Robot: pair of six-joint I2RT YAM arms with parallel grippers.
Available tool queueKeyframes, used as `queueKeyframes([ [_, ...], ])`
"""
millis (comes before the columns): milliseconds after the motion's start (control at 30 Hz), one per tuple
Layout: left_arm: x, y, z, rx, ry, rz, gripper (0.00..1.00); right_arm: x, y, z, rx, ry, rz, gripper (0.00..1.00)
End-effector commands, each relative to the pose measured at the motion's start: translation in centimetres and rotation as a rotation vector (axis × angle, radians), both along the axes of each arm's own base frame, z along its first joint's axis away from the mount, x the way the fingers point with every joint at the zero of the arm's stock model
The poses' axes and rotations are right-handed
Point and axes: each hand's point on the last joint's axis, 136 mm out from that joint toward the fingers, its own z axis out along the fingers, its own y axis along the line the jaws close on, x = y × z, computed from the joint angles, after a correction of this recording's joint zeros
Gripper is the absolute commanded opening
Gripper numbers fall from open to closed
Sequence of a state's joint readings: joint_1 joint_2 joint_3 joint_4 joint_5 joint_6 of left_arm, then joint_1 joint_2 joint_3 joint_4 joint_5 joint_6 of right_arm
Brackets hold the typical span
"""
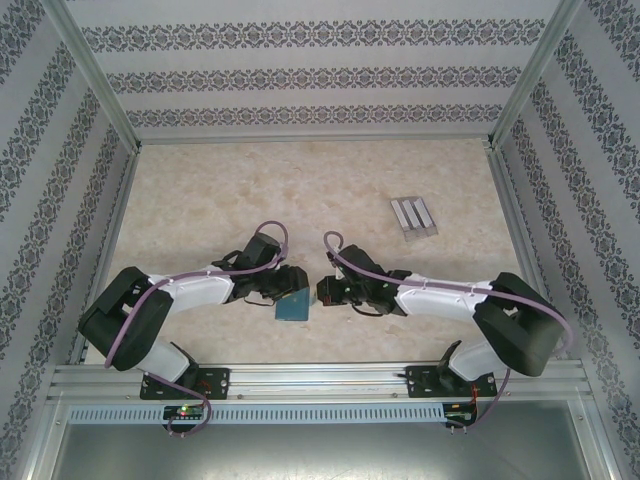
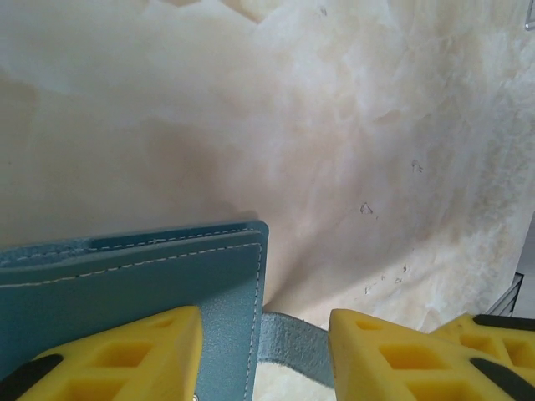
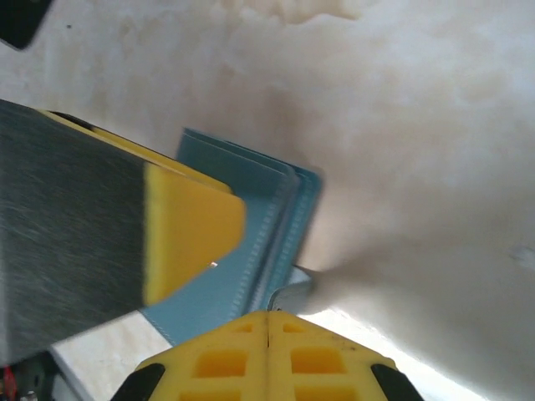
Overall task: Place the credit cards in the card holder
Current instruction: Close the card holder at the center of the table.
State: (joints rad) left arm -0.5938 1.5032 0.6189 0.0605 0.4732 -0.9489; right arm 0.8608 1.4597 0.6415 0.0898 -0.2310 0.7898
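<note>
Here, the left claw [image 2: 266,338] is partly open, with its two yellow fingers [image 2: 109,355] some way apart. The card holder [image 2: 125,280], a soft blue-green wallet, sits right at this claw. One finger lies over the wallet's flat side, and the wallet's stitched edge sits in the gap between the fingers. A paler blue flap [image 2: 292,347] shows in that gap too. The other finger is off to the side of the wallet and does not touch it. I cannot tell if the first finger presses on the wallet or is just in front of it. The right claw [image 3: 267,317] is closed, and its own two fingers [image 3: 209,359] are pushed tight together with just a thin line between them. The wallet is just past its tips, and the pale flap reaches right up to them. I cannot tell if the tips pinch the flap. From above, the two claws point at each other with the wallet between them. Under them is the table [image 1: 200,190], pale and marbled like stone. Far beyond the right claw, and off to its right side, a small grey rack [image 1: 413,216] with three slots lies on the table, well apart from the wallet. What is in its slots is too small to tell. Past the rack stand walls [image 1: 300,60] with flowery stripes.
</note>
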Motion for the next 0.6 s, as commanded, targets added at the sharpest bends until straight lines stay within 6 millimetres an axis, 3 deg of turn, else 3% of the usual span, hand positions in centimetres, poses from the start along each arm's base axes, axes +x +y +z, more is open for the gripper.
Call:
queueKeyframes([
  [0,0.1,0.8,-0.4,0.001,0.032,0.052,0.46,0.2,1.7,0.6,0.057,0.022,0.034,0.00],
  [133,0.3,1.9,1.3,0.050,-0.010,0.065,0.46,0.5,2.9,0.6,0.088,0.041,0.028,0.00],
  [300,-0.2,5.3,2.7,0.183,-0.060,0.086,0.43,0.9,4.4,0.6,0.112,0.055,0.035,0.00],
  [467,-1.6,7.5,2.2,0.259,-0.049,0.069,0.31,1.0,4.9,-0.2,0.110,0.076,0.029,0.00],
  [567,-2.4,7.4,0.9,0.250,-0.025,0.049,0.24,0.8,5.3,-0.1,0.124,0.082,0.043,0.00],
])
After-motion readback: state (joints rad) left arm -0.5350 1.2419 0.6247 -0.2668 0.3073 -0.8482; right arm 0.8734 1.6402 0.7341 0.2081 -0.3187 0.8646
